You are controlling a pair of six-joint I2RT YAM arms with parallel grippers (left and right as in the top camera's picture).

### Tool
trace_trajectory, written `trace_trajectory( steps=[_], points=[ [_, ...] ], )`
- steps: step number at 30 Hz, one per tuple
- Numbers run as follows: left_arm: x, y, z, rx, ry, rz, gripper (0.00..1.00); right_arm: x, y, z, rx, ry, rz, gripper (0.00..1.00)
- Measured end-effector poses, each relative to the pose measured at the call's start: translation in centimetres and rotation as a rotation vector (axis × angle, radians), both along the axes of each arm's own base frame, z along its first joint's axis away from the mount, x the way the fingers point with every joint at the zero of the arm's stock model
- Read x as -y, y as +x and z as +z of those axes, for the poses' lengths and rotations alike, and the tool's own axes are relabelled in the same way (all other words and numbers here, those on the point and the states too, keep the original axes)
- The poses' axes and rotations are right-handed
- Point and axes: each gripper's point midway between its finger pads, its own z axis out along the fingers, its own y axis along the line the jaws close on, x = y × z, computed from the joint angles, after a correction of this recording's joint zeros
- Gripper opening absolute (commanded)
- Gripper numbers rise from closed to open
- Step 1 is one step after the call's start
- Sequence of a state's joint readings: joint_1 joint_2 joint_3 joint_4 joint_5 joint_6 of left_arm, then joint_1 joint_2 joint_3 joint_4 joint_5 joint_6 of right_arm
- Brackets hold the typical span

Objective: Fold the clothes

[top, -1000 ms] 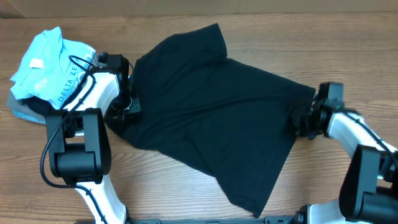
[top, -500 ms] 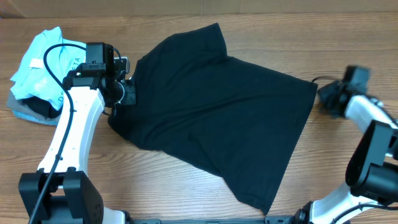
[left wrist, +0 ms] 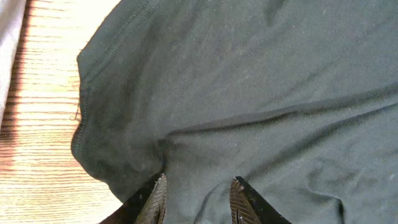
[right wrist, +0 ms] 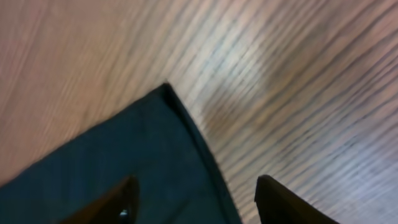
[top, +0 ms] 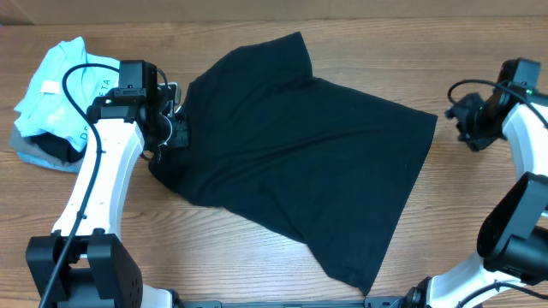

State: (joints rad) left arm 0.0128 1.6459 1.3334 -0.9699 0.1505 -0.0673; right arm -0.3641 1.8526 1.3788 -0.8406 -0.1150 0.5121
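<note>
the light wooden table (top: 214, 257) carries a plain black cotton t-shirt (top: 300, 145) spread flat across its middle. at the left, a light blue lettered shirt (top: 56, 85) lies on a grey folded garment (top: 30, 154). the left gripper (left wrist: 198, 186) sits over the black shirt's left edge, partly parted, pinching nothing; the right gripper (right wrist: 196, 193) hangs above its right corner, wide and empty.

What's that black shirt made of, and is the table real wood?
The black shirt looks like soft matte knit, probably cotton: it drapes in creases and shows lint and a stitched hem. The table shows light wood grain with a smooth, slightly shiny finish; whether it is solid wood or laminate, I cannot tell.
</note>
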Motion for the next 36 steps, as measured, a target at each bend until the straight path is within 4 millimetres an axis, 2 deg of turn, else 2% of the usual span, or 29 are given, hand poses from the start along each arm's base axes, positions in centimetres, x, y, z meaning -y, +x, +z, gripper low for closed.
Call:
trace_trajectory(
  steps=[4, 9, 11, 14, 20, 24, 27, 30, 32, 33, 34, 35, 36],
  points=[
    [0.2, -0.1, 0.0, -0.001, -0.01, -0.018, 0.41, -0.7, -0.8, -3.6, 0.013, 0.003, 0.044, 0.63],
    [0.8, -0.1, 0.1, 0.001, -0.038, -0.031, 0.41, -2.6, -1.6, -6.6, 0.053, 0.051, 0.112, 0.48],
    [1.0, -0.1, 0.2, 0.001, -0.051, -0.035, 0.42, -2.9, -1.5, -6.8, 0.087, 0.052, 0.132, 0.42],
    [1.3, -0.1, 0.2, 0.001, -0.068, -0.039, 0.42, -3.5, -1.2, -7.1, 0.129, 0.053, 0.156, 0.27],
    [1.5, -0.1, 0.3, 0.002, -0.08, -0.043, 0.42, -5.2, -1.2, -7.5, 0.138, 0.079, 0.202, 0.04],
    [1.6, -0.1, 0.3, 0.001, -0.084, -0.044, 0.42, -5.3, -0.9, -7.5, 0.153, 0.076, 0.209, 0.04],
    [1.6, -0.1, 0.3, 0.001, -0.085, -0.044, 0.44, -4.2, -0.1, -7.0, 0.159, 0.055, 0.175, 0.04],
    [1.6, -0.2, 0.3, 0.001, -0.088, -0.045, 0.45, -1.4, 2.5, -4.7, 0.219, 0.0, 0.13, 0.04],
    [1.7, -0.2, 0.3, 0.001, -0.089, -0.046, 0.45, 1.7, 5.2, -1.2, 0.305, -0.06, 0.088, 0.04],
    [1.7, -0.2, 0.3, -0.001, -0.091, -0.046, 0.45, 3.1, 6.2, 0.7, 0.349, -0.087, 0.069, 0.17],
    [1.7, -0.3, 0.3, -0.003, -0.091, -0.046, 0.45, 4.5, 7.2, 2.5, 0.392, -0.113, 0.048, 0.5],
    [1.7, -0.3, 0.3, -0.006, -0.092, -0.046, 0.45, 5.8, 7.9, 4.2, 0.432, -0.139, 0.033, 0.67],
    [1.7, -0.3, 0.3, -0.006, -0.092, -0.046, 0.45, 6.9, 8.4, 5.8, 0.464, -0.157, 0.018, 0.72]
  ],
)
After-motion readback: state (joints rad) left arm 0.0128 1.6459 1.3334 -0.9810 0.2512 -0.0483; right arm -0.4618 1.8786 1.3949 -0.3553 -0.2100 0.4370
